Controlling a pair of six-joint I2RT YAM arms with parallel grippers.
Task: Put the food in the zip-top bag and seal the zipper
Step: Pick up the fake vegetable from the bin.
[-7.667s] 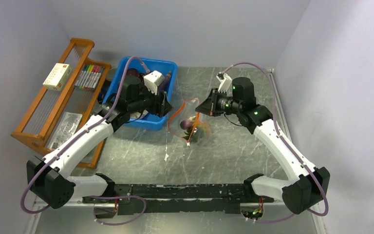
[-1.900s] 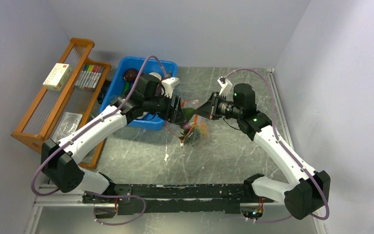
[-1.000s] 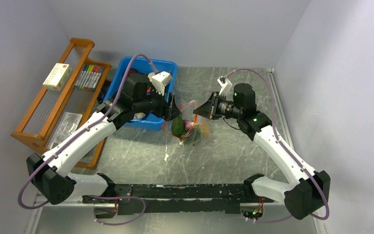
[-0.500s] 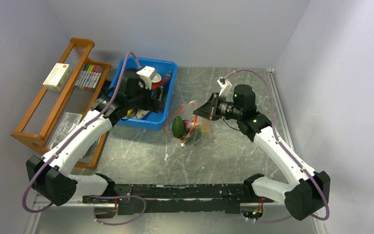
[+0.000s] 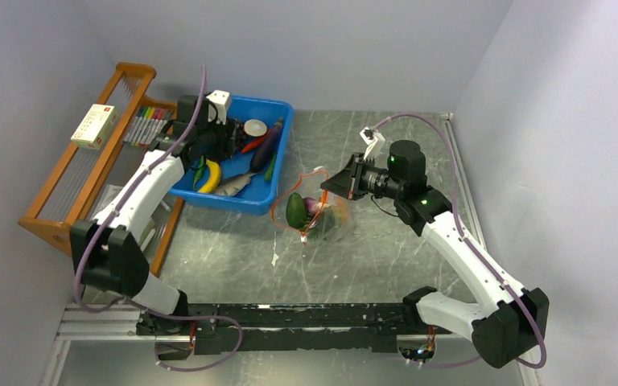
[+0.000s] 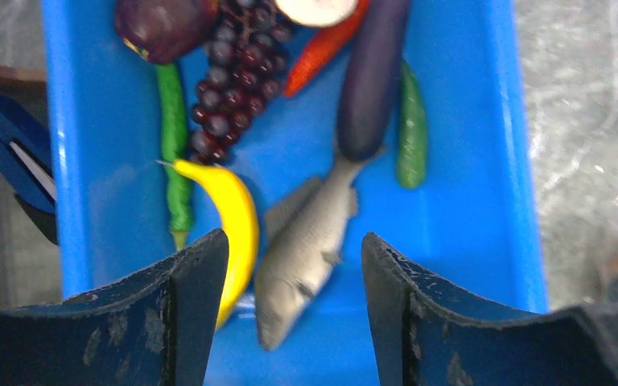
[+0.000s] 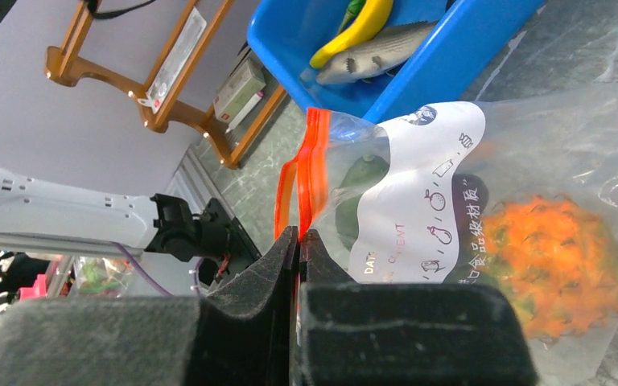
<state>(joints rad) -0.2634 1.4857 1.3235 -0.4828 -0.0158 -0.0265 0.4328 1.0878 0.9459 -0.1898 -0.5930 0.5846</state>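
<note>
The clear zip-top bag [image 5: 322,221] stands on the table with its mouth gaping. My right gripper [image 5: 329,186] [image 7: 298,235] is shut on the red zipper [image 7: 303,181] at the bag's rim. Inside the bag are a green piece [image 5: 295,209], a purple piece [image 5: 311,204] and the orange pineapple [image 7: 555,261]. My left gripper [image 5: 208,154] [image 6: 291,249] hangs open and empty over the blue bin [image 6: 515,185], above a grey fish [image 6: 302,245] and a yellow banana [image 6: 237,217]. Dark red grapes [image 6: 233,76], the purple eggplant [image 6: 370,76] and a white-faced round piece [image 6: 314,8] also lie in the bin.
The bin also holds a green pepper [image 6: 412,133], a green chilli [image 6: 173,149] and a red chilli [image 6: 318,48]. A wooden rack [image 5: 56,213] at the left carries marker pens [image 5: 146,125] and a white box [image 5: 94,126]. Walls close in on both sides.
My left arm pulled back from the bag's mouth to above the blue bin, leaving the green piece inside the bag. My right gripper kept its hold on the zipper.
</note>
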